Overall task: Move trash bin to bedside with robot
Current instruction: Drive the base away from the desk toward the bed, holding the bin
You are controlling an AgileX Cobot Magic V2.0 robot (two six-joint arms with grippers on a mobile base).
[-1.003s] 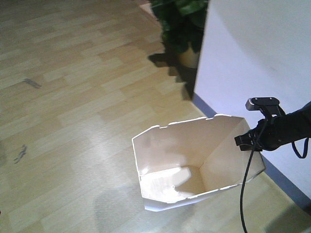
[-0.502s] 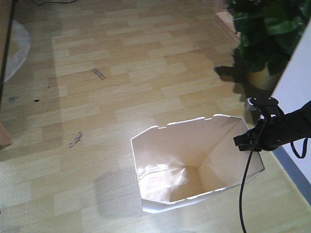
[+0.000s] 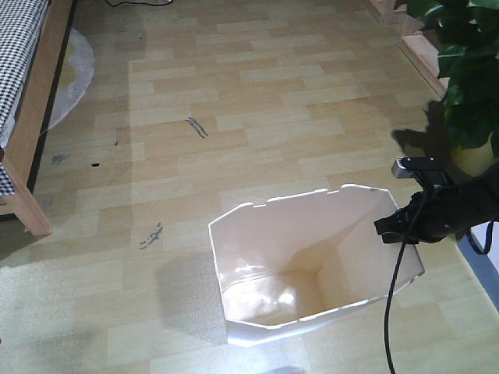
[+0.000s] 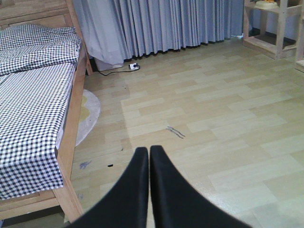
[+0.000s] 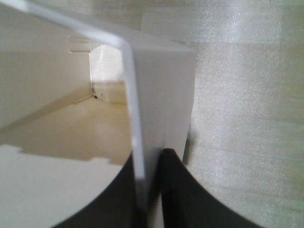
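Trash bin [image 3: 312, 265] sits low and centre-right in the front view, held above the wood floor [image 3: 234, 78]. Long axis runs roughly vertical, with the mouth up toward the camera and the walls tapering to a smaller base. The mouth's longer side runs left to right, and the notched rim edge is on the far side. Cream interior, with glare on the bottom. The base is hidden by its own walls, but it hangs above the floor.

Right gripper [image 5: 148, 156] is on the bin's right wall at the rim. The fingers [image 5: 190, 194] are pinching the thin wall — one inside, one outside. In the front view the black right arm [image 3: 460, 206] comes in from the right edge, with a small camera block [image 3: 421, 164] above the wrist. A black cable [image 3: 392, 312] hangs down across the bin's right corner.

Left gripper [image 4: 148, 149] holds nothing — fingers pressed together, pointing out over bare floor.

Bed [image 3: 35, 140] is at the far left edge, with a light wood frame and checkered bedding [image 4: 33, 95]. It is well apart from the bin, with dark scuff marks [image 3: 196, 127] on the floor between them. A round pale rug [image 4: 88, 111] lies just beside the frame. A potted plant [image 3: 468, 70] is at upper right, behind the right arm. Grey curtains [image 4: 166, 23] hang along the far wall.
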